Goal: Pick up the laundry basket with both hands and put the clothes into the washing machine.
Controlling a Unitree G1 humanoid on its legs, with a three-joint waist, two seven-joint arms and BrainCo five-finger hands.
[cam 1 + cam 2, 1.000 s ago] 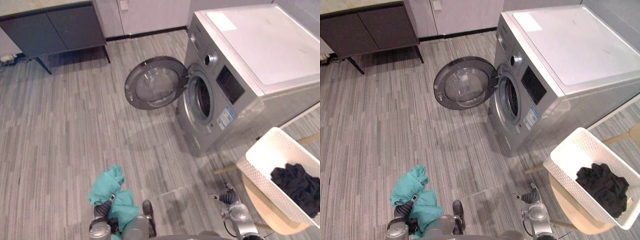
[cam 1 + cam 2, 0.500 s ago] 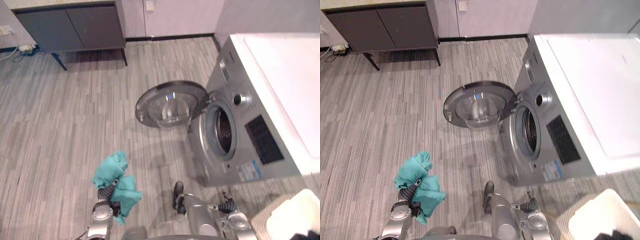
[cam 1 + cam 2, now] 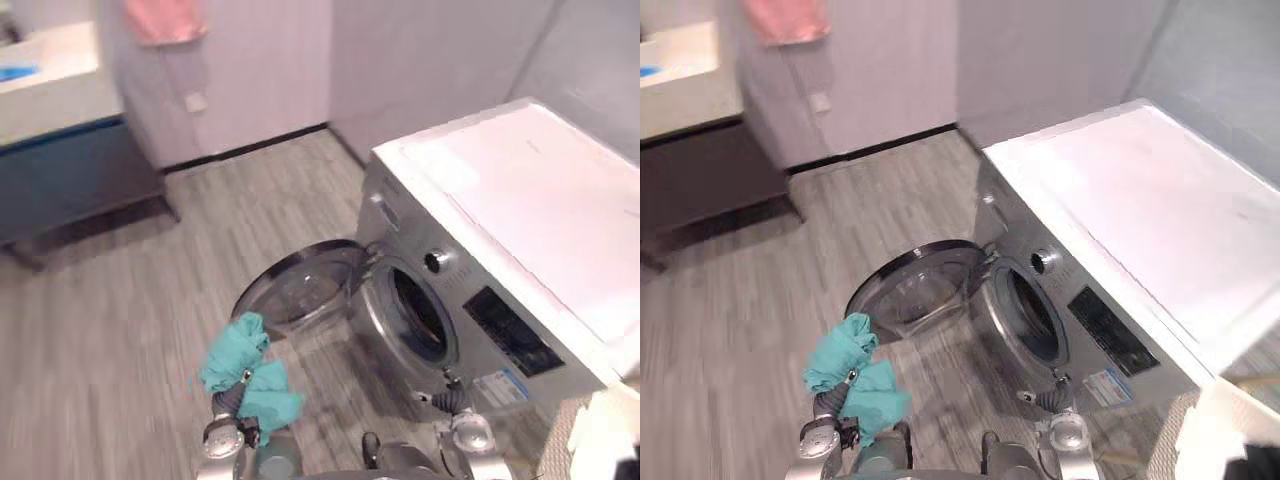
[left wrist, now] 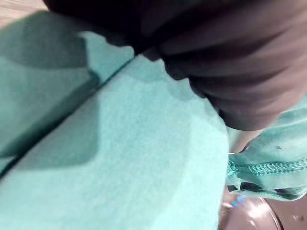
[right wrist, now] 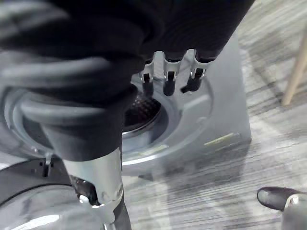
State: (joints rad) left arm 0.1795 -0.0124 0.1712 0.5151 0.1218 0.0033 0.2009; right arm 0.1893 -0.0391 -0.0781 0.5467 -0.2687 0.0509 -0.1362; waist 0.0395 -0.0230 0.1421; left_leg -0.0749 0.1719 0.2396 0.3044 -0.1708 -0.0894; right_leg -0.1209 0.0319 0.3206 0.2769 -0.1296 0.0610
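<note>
Grey wood-look plank floor (image 3: pixel 120 330) and pale walls form the setting. The white perforated laundry basket (image 3: pixel 1200 435) stands at the lower right edge of the eye views, just beside the front corner of the washing machine (image 3: pixel 500 250), with neither hand on it; a dark garment (image 3: pixel 1265 466) lies inside it at the very edge of the frame. A teal garment (image 3: pixel 245 370) is raised off the floor at the end of the left arm, bunched over the left hand (image 4: pixel 240 62). The fingers of that hand are buried in the cloth, closed on it. The silver front-loading machine has a white top, and its round glass door (image 3: pixel 295 290) is swung wide to the robot's left, exposing the drum opening (image 3: pixel 415 315). The teal garment hangs in front of this open door, apart from the opening. The right hand (image 5: pixel 167 76) is low before the machine's front panel, its fingers relaxed and empty, pointing toward the drum opening. Against the far wall to the left stands a dark cabinet (image 3: pixel 70 180) with a pale worktop (image 3: pixel 50 70). A pink towel (image 3: pixel 165 18) hangs on the wall above.
</note>
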